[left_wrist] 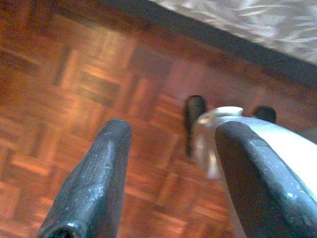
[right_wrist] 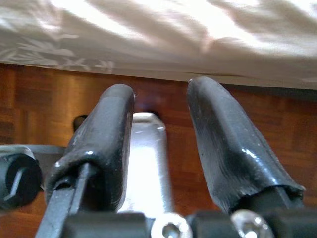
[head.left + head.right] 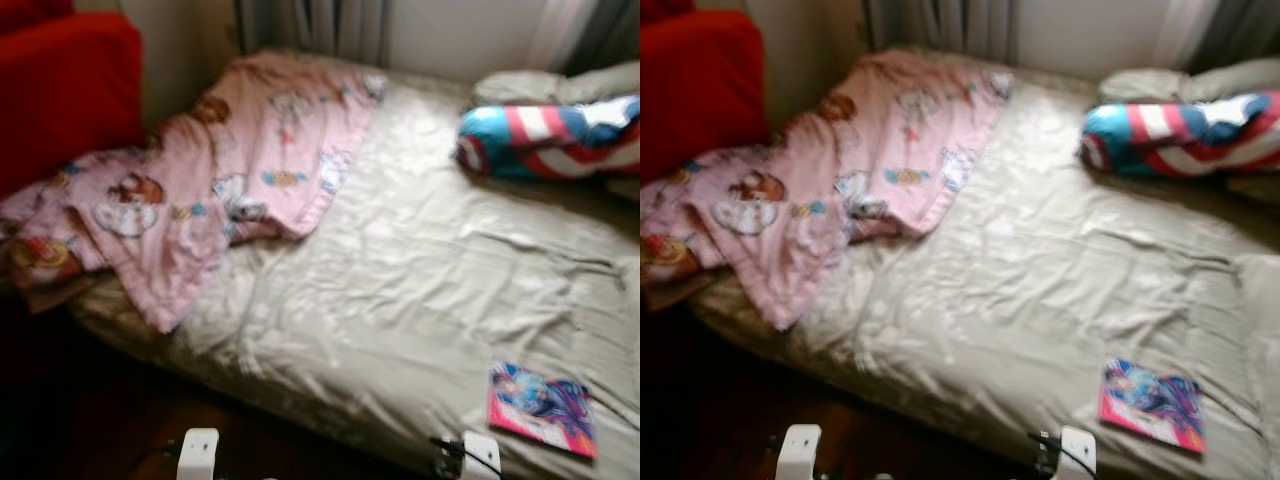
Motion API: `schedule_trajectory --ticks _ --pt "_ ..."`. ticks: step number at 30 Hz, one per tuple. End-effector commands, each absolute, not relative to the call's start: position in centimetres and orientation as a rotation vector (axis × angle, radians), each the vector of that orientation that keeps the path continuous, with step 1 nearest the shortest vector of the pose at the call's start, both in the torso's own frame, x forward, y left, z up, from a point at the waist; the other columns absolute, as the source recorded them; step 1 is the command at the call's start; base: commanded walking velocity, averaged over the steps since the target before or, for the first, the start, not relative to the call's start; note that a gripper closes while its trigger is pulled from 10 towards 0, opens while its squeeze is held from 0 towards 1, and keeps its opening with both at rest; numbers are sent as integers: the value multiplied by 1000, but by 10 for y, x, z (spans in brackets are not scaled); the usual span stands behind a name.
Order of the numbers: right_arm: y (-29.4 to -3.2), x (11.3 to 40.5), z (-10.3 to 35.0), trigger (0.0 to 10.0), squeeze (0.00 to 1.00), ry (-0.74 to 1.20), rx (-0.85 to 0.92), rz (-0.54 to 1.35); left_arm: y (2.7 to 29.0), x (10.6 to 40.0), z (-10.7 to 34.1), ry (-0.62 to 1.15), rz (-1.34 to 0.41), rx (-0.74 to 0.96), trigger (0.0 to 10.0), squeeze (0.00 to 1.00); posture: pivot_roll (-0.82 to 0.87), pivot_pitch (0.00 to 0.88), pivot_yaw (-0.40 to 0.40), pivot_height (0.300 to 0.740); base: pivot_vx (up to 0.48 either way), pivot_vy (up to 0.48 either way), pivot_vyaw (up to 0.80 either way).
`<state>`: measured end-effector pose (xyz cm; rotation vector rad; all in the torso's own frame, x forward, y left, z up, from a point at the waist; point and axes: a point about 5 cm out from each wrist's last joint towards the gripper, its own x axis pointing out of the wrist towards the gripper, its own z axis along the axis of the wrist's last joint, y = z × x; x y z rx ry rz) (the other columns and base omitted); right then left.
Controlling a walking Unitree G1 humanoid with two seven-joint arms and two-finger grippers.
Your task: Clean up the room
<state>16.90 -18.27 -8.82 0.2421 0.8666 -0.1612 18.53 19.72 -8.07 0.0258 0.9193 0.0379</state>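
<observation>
We look down on a bed (image 3: 420,290) that takes up most of what lies before us, its pale, shiny sheet rumpled all over. The head views are soft with blur.

A pink blanket (image 3: 200,190) printed with cartoon figures lies bunched across the bed's far left part, and one end spills over the left edge toward the floor. Beside that edge, at the far left, stands something red (image 3: 60,90), an armchair or sofa as far as we can tell.

At the far right, near the wall, a rolled cover (image 3: 550,135) in blue, red and white stripes lies on the sheet, with a pale pillow (image 3: 520,85) just behind it. Grey curtains (image 3: 310,25) hang behind the bed.

A small book (image 3: 542,408) with a pink and blue cover lies flat near the bed's near right edge, well apart from the blanket and the roll.

The floor (image 1: 74,99) is dark reddish parquet.

Both arms hang low in front of the bed. Our left gripper (image 1: 173,178) points down at the parquet beside the bed's edge, its two black fingers (image 1: 94,188) spread apart with nothing between them. Our right gripper (image 2: 163,139) also points at the floor close to the bed's side, fingers (image 2: 223,144) parted by a moderate gap and holding nothing; the sheet hangs just beyond them.
</observation>
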Motion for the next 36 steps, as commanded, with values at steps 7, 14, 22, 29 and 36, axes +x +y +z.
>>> schedule_trajectory --ticks 7,14,22,29,36 --pt "-190 158 -92 10000 0 901 235 -190 191 175 -87 970 13 31 10000 0 78 190 -28 740 0 472 0" --pt "-189 158 -93 10000 0 905 229 -185 190 176 -87 970 7 34 10000 0 77 191 -28 740 0 464 0" --pt "-187 157 -93 10000 0 908 225 -176 190 176 -87 973 6 37 10000 0 82 186 -26 740 0 460 0" --pt "-187 158 -93 10000 0 906 219 -174 190 175 -87 977 8 39 10000 0 82 179 -28 740 0 460 0" --pt "-186 159 -93 10000 0 905 216 -171 190 175 -87 977 10 40 10000 0 82 176 -28 740 0 445 0"
